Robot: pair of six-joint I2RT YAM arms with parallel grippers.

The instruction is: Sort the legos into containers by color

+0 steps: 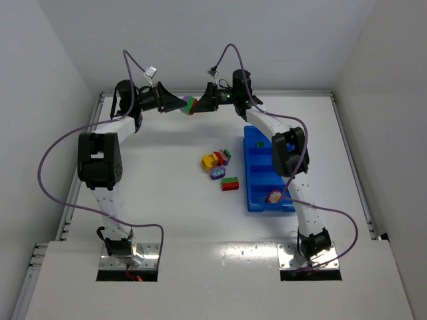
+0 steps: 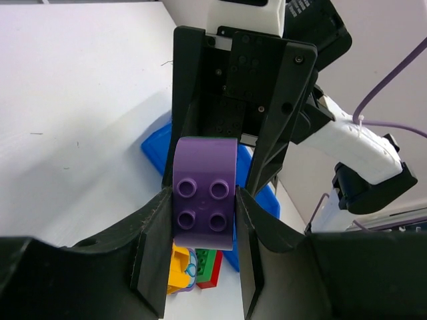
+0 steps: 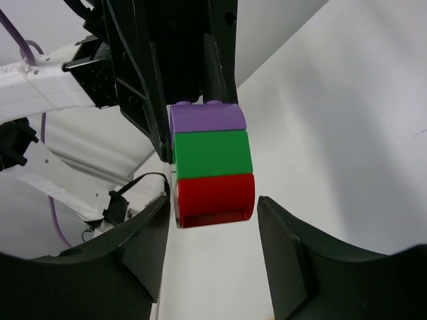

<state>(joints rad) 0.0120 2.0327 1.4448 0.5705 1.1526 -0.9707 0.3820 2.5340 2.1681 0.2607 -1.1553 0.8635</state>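
The purple brick (image 2: 203, 180), green brick (image 3: 212, 153) and red brick (image 3: 215, 197) are smooth moulded plastic with a soft sheen. The left pincer (image 2: 203, 220) has matt black plastic fingers (image 2: 152, 257), faintly grainy. The blue tray (image 1: 257, 173) is glossy plastic. The tabletop (image 1: 173, 213) is smooth, matt white. The base plates (image 1: 148, 253) are shiny bare metal, and the cables (image 1: 57, 143) wear dull purple sheathing.

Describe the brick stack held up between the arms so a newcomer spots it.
At the far edge of the white table, the left tool and right tool meet in mid-air. Between them sits a three-brick stack, purple, green, red, purple end in the left tool. Only it is airborne; other bricks lie beside the blue tray.
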